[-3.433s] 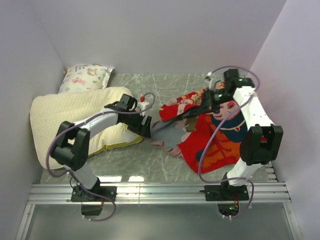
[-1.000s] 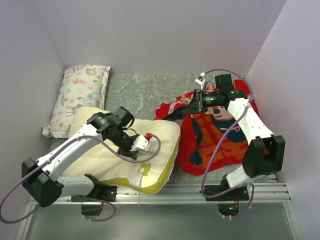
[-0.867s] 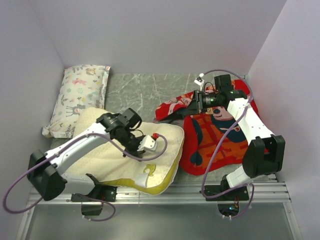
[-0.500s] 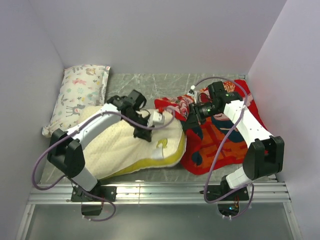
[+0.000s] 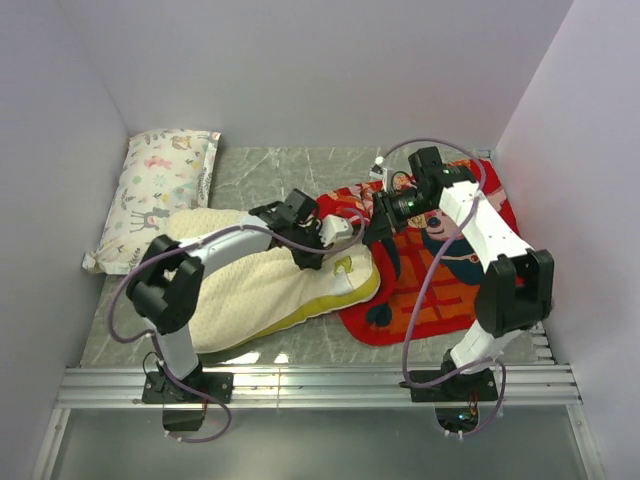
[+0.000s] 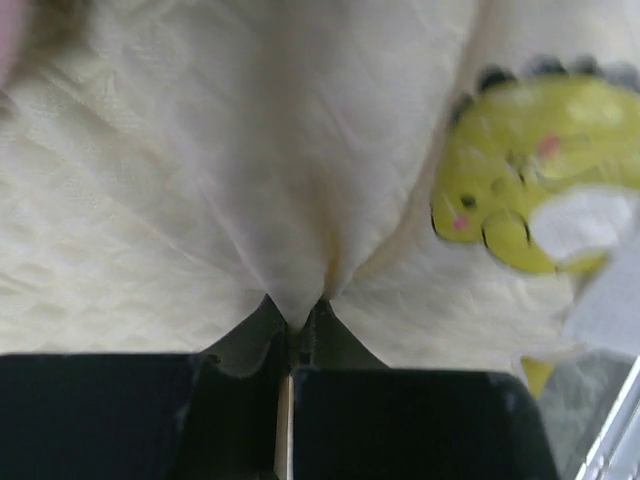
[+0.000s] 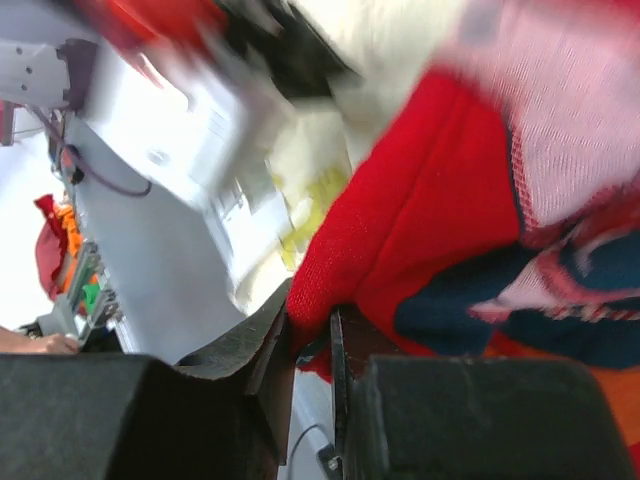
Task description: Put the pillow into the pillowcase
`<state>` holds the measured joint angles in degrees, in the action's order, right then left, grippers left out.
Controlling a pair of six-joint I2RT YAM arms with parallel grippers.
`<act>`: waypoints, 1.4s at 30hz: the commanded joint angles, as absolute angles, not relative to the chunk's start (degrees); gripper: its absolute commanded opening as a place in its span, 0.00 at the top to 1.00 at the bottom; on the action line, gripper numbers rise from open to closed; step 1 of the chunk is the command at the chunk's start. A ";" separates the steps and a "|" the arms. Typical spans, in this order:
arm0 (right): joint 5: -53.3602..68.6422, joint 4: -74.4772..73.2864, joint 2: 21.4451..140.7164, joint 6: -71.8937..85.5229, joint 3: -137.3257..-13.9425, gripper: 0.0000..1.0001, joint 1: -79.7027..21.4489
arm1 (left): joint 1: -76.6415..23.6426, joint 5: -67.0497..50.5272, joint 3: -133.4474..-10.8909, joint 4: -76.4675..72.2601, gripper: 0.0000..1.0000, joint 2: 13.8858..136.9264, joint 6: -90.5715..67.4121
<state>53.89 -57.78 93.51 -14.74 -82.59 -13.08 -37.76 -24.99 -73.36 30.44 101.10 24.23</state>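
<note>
While pillow (image 5: 250, 285) end overlaps pillowcase (image 5: 450, 285), mostly outside

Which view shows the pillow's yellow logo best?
The left wrist view: the yellow logo fills the upper right, a cartoon creature with a pink cheek, on the pillow. The top external view shows it only as a small mark near the pillowcase. The right wrist view shows only a blurred yellow smear, possibly it.
</note>
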 commanded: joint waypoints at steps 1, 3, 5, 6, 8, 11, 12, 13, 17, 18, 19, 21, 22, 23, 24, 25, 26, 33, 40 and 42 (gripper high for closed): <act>54.23 -59.66 97.20 -14.41 -89.11 1.00 -13.89 | -37.45 -14.59 -73.65 17.75 1.00 105.20 12.85; 52.56 -59.77 98.61 -13.98 -89.65 0.96 -14.06 | -35.96 -15.20 -74.61 17.84 1.00 106.52 9.51; 50.20 -58.10 98.96 -12.84 -89.65 0.86 -14.50 | -32.53 -18.44 -75.14 18.45 1.00 107.49 5.02; 48.97 -57.49 99.05 -11.27 -89.56 0.83 -14.85 | -31.13 -22.81 -75.49 18.54 1.00 107.40 3.88; 44.68 -56.25 97.48 -8.98 -88.34 0.59 -14.77 | -25.52 -31.31 -75.76 19.07 0.88 105.83 1.06; 38.16 -54.15 92.57 -5.90 -82.81 0.20 -13.63 | -22.86 -32.95 -75.67 19.68 0.55 101.97 2.62; 37.27 -54.23 91.24 -5.28 -79.92 0.18 -11.97 | -22.76 -33.74 -75.85 20.38 0.45 100.91 4.12; 36.40 -54.40 90.10 -4.23 -78.50 0.17 -11.00 | -22.68 -33.84 -76.28 21.17 0.41 100.12 5.96; 24.32 -55.72 87.36 -4.22 -71.47 0.09 -6.60 | -23.20 -34.98 -76.99 26.09 0.30 96.34 15.18; 22.08 -56.24 87.54 -4.22 -70.76 0.09 -4.59 | -23.55 -33.68 -77.34 28.10 0.30 95.89 16.77; 19.89 -56.42 87.97 -4.13 -69.97 0.10 -3.27 | -24.08 -32.01 -77.52 28.65 0.29 95.54 18.18; 12.16 -55.99 88.33 -4.48 -68.38 0.14 -1.24 | -24.96 -29.28 -76.91 28.92 0.30 94.66 21.44; 9.00 -55.55 88.50 -5.27 -67.86 0.16 -0.27 | -24.96 -27.09 -75.69 28.31 0.30 94.48 21.97; 6.62 -55.20 88.59 -5.71 -66.81 0.18 -0.26 | -24.79 -26.29 -74.89 28.30 0.31 94.22 23.02; 2.50 -54.24 88.68 -6.23 -66.27 0.20 1.56 | -24.44 -25.58 -74.19 28.30 0.32 94.31 23.46; 0.98 -53.71 88.86 -6.94 -65.83 0.22 2.80 | -24.26 -25.14 -72.79 28.30 0.32 94.39 24.08; 0.10 -52.31 88.77 -7.38 -64.87 0.28 3.60 | -23.56 -25.22 -72.08 28.04 0.33 94.39 23.99; -12.30 -44.57 94.38 -14.05 -60.12 0.44 8.96 | -21.89 -22.76 -68.29 26.46 0.37 94.92 24.35; -15.47 -43.68 111.58 -16.17 -70.91 0.50 9.84 | -19.87 -21.53 -67.68 27.34 0.43 96.33 23.91; -15.82 -45.43 115.73 -16.26 -79.25 0.50 9.76 | -19.07 -21.62 -66.45 27.25 0.43 96.50 23.56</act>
<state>-13.21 -51.42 110.37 -15.29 -71.90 9.63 -20.08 -22.46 -67.72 27.33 95.53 23.22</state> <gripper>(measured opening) 0.496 0.573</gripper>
